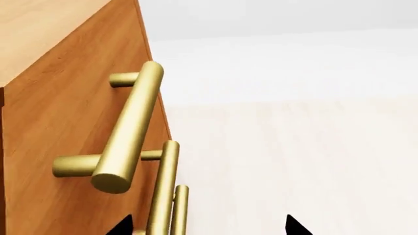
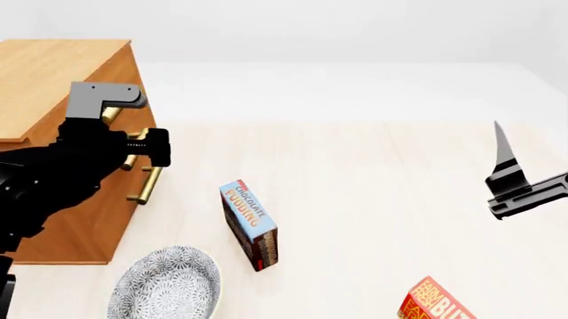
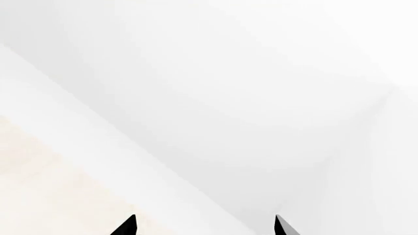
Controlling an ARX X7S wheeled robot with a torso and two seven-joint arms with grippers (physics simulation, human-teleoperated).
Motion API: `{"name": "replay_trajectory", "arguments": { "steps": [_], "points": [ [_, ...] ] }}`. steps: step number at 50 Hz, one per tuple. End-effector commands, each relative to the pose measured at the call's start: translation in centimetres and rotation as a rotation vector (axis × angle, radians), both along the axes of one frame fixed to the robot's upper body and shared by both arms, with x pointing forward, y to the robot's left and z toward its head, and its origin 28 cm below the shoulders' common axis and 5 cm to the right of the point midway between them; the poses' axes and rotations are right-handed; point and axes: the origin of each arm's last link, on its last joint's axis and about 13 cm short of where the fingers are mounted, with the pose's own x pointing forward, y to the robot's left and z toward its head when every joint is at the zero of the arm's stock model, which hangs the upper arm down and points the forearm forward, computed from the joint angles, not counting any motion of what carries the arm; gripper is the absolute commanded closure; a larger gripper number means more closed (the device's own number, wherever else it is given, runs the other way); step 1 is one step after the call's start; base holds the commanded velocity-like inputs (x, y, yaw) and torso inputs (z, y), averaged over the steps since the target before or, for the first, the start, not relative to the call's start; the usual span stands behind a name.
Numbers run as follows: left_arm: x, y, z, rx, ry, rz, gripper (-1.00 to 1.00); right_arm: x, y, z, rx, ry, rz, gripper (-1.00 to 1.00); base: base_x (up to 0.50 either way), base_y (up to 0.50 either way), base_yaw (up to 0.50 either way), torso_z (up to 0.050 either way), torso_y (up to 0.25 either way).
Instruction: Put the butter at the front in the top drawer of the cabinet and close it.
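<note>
Pale counter (image 2: 373, 173) carries the cabinet (image 2: 53, 73) at far left; its top drawer (image 1: 72, 112) is shut. Left gripper (image 1: 209, 226) is positioned at the handles, jaws wide — opening is in hand. A grasp on the upper bar is required next. Butter (image 2: 435, 302) lies near right; right gripper (image 3: 205, 225) is raised, jaws wide.

cabinet (image 2: 62, 73): light-brown wood grain, darker orange-brown on its front
handles (image 1: 127, 129): brass gold
bowl (image 2: 166, 286), in front of the cabinet: grey-white, fine speckled pattern
pudding box (image 2: 249, 224), beside the bowl: blue top, brown sides, red edge
butter (image 2: 437, 303), far right of the cabinet: red-orange, yellow lettering
left gripper (image 2: 146, 149): black, grey block above
table (image 2: 373, 186): pale cream wood
</note>
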Motion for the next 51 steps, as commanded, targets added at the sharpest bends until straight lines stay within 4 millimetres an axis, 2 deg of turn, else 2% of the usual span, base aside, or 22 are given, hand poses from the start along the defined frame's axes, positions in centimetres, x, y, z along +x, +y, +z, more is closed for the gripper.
{"name": "replay_trajectory", "arguments": {
  "steps": [1,15,31,41,51],
  "points": [
    [-2.0,1.6,-0.4,0.070,-0.001,0.066,-1.00,-0.2,0.2,-0.2,0.009,-0.001,0.006,-1.00,0.00,0.00,0.00,0.000,0.000],
    [-5.7,0.5,-0.6,0.108,-0.060,-0.036,-1.00,-0.3,0.9,-1.5,0.049,0.001,0.035,-1.00,0.00,0.00,0.00,0.000,0.000],
    [-10.3,-3.4,-0.2,0.109,-0.172,-0.263,-1.00,0.3,3.2,-4.0,0.208,0.043,0.104,-1.00,0.00,0.00,0.00,0.000,0.000],
    [-11.9,-5.2,0.1,0.106,-0.223,-0.363,-1.00,0.2,4.4,-5.6,0.309,0.107,0.139,-1.00,0.00,0.00,0.00,0.000,0.000],
    [-13.4,-6.4,0.8,0.073,-0.270,-0.435,-1.00,-1.1,5.0,-6.2,0.352,0.122,0.150,-1.00,0.00,0.00,0.00,0.000,0.000]
  ]
}}
